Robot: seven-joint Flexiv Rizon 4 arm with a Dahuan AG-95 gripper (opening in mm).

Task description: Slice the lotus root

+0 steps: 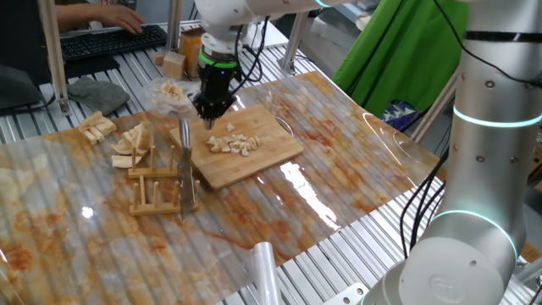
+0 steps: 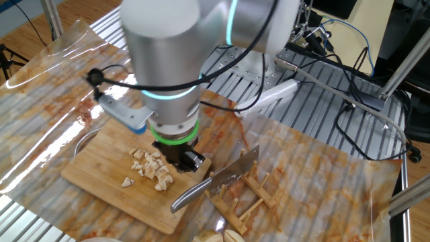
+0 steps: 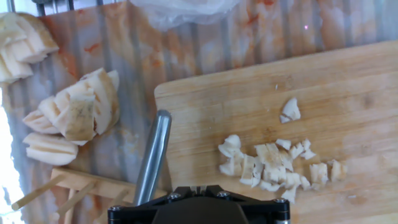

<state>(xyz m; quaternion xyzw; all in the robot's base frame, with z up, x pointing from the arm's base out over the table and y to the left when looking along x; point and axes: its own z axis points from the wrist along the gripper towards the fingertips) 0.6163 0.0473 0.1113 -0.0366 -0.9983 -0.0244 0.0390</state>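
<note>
The jaws [image 1: 210, 113] point straight down, clenched with nothing between them, hanging over the left part of the bamboo cutting board [image 1: 271, 157], just above the knife handle end. One knife [image 1: 185, 174] rests in one wooden rack [image 1: 152, 191], its steel handle [image 3: 152, 158] reaching onto the board's edge. The lotus root [image 3: 273, 165] lies on the board as a cluster of small cream cut bits, too many and too jumbled to count, with one stray bit [image 3: 290, 110] a little apart. Off the board sit two heaps of larger tan wedges [image 3: 81, 112] and one clear plastic bag [image 1: 168, 95]. The surface [image 1: 279, 220] is a marbled orange-brown sheet over metal slats. Behind it, a person's hand [image 1: 114, 17] rests at a keyboard [image 1: 110, 41].
</note>
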